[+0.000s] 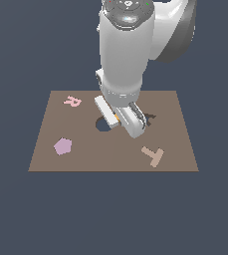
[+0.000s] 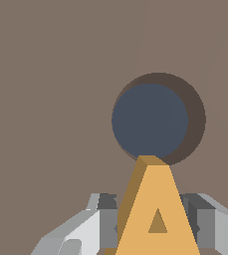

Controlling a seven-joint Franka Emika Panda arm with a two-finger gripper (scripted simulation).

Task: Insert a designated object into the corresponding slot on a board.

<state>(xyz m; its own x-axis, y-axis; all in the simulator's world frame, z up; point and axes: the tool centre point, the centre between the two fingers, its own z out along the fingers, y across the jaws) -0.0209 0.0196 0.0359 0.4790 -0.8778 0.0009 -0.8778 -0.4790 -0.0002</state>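
The orange-yellow letter "A" (image 2: 158, 204) is clamped between the grey fingers (image 2: 106, 221) of my gripper (image 2: 158, 226), which is shut on it. In the exterior view the gripper (image 1: 121, 121) hangs low over the brown board (image 1: 85, 159), and only a sliver of the orange piece (image 1: 116, 117) shows. The dark A-shaped slot (image 1: 150, 118) lies just to the exterior view's right of the gripper, partly hidden by it. In the wrist view the A's tip reaches the rim of the round hole (image 2: 149, 119); the slot is out of that view.
The round hole (image 1: 102, 125) sits just to the exterior view's left of the gripper. On the board lie a pink letter R (image 1: 72, 101) at the back left, a pink polygon piece (image 1: 62, 146) at the front left and a tan letter T (image 1: 153, 156) at the front right.
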